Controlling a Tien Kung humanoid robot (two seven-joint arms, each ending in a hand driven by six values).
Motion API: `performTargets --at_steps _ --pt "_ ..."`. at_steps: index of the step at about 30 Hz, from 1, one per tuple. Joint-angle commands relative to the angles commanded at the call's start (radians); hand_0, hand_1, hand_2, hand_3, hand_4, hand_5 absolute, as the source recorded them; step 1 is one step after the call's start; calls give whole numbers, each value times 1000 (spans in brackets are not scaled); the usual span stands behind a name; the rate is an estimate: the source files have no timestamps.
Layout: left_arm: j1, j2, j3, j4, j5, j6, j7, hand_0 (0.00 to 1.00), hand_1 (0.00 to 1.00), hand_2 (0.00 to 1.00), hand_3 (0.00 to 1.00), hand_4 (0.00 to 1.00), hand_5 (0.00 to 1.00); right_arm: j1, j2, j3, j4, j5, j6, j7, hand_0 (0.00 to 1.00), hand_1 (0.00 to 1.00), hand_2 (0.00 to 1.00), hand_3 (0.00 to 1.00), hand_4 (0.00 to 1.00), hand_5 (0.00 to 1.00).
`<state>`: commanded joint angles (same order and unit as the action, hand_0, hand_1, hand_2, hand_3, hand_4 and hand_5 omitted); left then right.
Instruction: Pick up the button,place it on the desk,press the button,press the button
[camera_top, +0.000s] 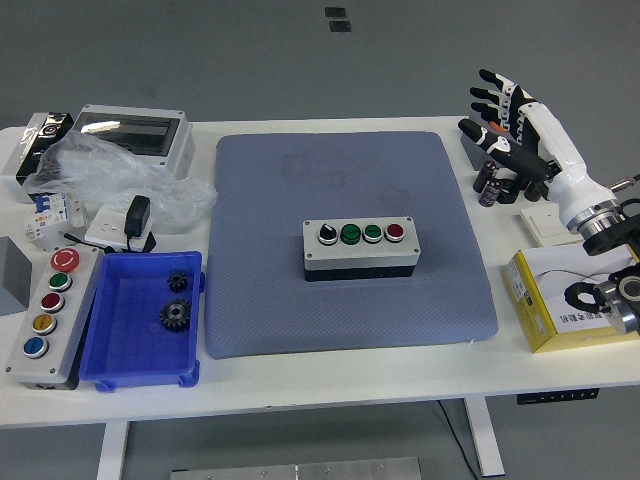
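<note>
A grey button box (360, 248) with a black selector, two green buttons and a red button sits on the blue-grey mat (290, 300) at the table's middle. My right hand (503, 112) is raised over the table's back right corner, far to the right of the box, fingers spread and holding nothing. My left arm is out of view.
A second button box (48, 315) with several coloured buttons lies at the left edge beside a blue tray (110, 365) holding two gears. A clear-lidded enclosure (135, 135), plastic bag and adapter sit back left. A yellow box (558, 298) and small dark parts (492, 185) are at right.
</note>
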<state>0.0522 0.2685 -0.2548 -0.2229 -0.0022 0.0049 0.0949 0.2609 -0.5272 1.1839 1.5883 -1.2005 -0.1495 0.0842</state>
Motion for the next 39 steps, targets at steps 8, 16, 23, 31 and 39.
performTargets --at_steps 8,16,23,31,39 --pt "-7 3 -24 -2 19 3 4 706 746 683 741 762 494 -10 4 11 4 -1 -4 5 880 853 887 947 998 664" --pt "-7 -5 -28 0 29 -1 14 703 744 682 740 762 478 -13 1 14 6 -13 -10 5 873 842 882 938 998 667" --pt "-6 -4 -39 -1 37 1 21 703 742 682 739 764 469 -14 6 13 4 -20 -14 5 866 839 880 932 998 671" --pt "-1 -8 -38 -1 30 0 28 703 741 680 739 766 464 -15 12 5 -3 -11 -15 5 866 838 878 931 998 673" --pt "1 -2 -36 -1 19 4 36 701 739 679 738 766 445 -19 21 10 -3 -27 -17 -3 858 828 871 916 998 676"
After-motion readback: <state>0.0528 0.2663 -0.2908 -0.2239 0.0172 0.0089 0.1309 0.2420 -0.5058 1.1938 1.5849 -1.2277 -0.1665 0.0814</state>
